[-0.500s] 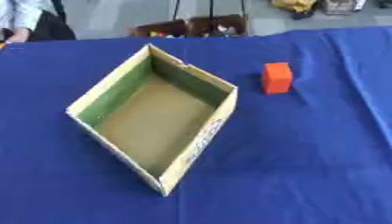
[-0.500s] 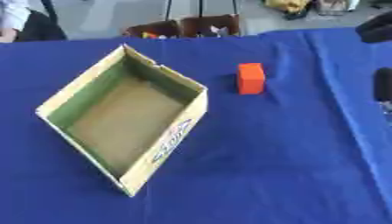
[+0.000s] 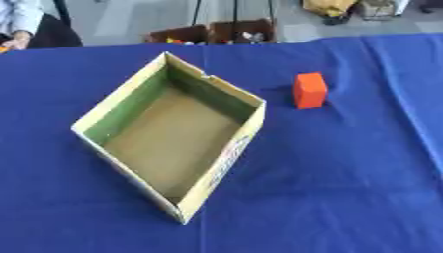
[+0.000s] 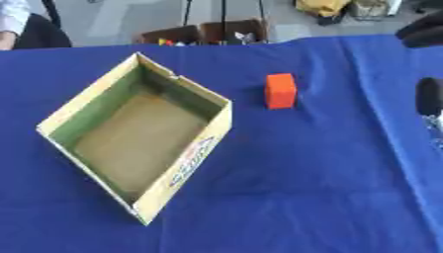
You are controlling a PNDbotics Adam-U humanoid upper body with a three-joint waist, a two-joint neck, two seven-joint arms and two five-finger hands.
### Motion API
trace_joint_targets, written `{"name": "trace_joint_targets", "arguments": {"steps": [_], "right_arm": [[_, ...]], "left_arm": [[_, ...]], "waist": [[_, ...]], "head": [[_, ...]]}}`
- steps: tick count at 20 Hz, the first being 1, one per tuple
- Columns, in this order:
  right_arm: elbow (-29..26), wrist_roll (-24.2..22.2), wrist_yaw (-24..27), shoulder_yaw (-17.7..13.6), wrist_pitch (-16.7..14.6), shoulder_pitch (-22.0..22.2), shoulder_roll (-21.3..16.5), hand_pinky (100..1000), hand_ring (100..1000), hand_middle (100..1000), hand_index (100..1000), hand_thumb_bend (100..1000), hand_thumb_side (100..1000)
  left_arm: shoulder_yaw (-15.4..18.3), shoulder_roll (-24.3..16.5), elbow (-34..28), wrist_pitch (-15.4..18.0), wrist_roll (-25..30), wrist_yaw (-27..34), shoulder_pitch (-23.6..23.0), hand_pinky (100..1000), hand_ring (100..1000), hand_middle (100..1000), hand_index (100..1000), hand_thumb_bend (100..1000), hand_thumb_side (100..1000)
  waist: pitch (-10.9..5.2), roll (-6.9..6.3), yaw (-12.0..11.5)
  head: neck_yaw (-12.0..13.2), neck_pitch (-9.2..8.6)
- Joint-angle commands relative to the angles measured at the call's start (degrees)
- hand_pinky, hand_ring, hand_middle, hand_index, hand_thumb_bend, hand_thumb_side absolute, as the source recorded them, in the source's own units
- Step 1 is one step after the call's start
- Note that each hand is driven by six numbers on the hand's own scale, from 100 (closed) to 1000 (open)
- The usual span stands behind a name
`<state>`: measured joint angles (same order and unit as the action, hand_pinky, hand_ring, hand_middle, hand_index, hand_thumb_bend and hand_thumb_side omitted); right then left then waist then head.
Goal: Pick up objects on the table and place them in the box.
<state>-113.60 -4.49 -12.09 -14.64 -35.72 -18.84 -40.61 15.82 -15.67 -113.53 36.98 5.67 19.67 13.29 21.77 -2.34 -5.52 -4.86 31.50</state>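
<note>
An orange block [image 3: 309, 90] stands on the blue tablecloth [image 3: 329, 188], to the right of the box and apart from it. The open cardboard box [image 3: 176, 133] lies turned at an angle, with green inner walls and a bare brown floor; nothing is inside it. In the right eye view, black parts of my right arm and hand [image 4: 428, 96] show at the right edge, well right of the block and not touching it. My left hand appears in neither view.
Beyond the table's far edge stand brown crates [image 3: 212, 33] with small coloured items. A person's sleeve [image 3: 19, 20] shows at the far left corner. Open cloth stretches in front of and to the right of the box.
</note>
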Motion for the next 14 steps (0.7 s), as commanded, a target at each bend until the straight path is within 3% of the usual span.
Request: {"name": "trace_joint_targets", "arguments": {"steps": [1, 5, 11, 14], "right_arm": [[-1.0, 0.8, -0.8, 0.4, 1.8, -1.5, -4.8, 742, 749, 744, 804, 100, 701], [-1.0, 0.3, -2.3, 2.3, 4.4, -3.6, -8.6, 745, 756, 752, 809, 100, 714], [-1.0, 0.3, -2.6, 2.9, 5.2, -4.2, -9.3, 745, 756, 752, 809, 100, 714], [1.7, -1.3, -4.3, 4.9, 6.9, -6.9, -12.0, 767, 789, 793, 844, 100, 748]], "left_arm": [[0.4, -1.9, -1.1, -0.2, 0.0, 0.2, 0.5, 501, 683, 814, 890, 100, 828], [0.3, -2.0, -1.1, -0.3, 0.2, 0.3, 0.5, 501, 683, 815, 890, 100, 828], [0.3, -2.0, -1.1, -0.3, 0.3, 0.5, 0.5, 501, 683, 815, 890, 100, 828], [-0.3, -2.4, -1.1, -0.6, 0.7, 0.5, 0.3, 499, 684, 816, 891, 100, 828]], "waist": [[-2.22, 1.18, -0.3], [-2.34, 1.50, -1.0], [-2.36, 1.54, -1.1], [-2.75, 2.34, -2.3]], "head": [[-0.5, -0.75], [-1.2, -0.92], [-1.3, -0.95], [-3.0, -0.60]]}}
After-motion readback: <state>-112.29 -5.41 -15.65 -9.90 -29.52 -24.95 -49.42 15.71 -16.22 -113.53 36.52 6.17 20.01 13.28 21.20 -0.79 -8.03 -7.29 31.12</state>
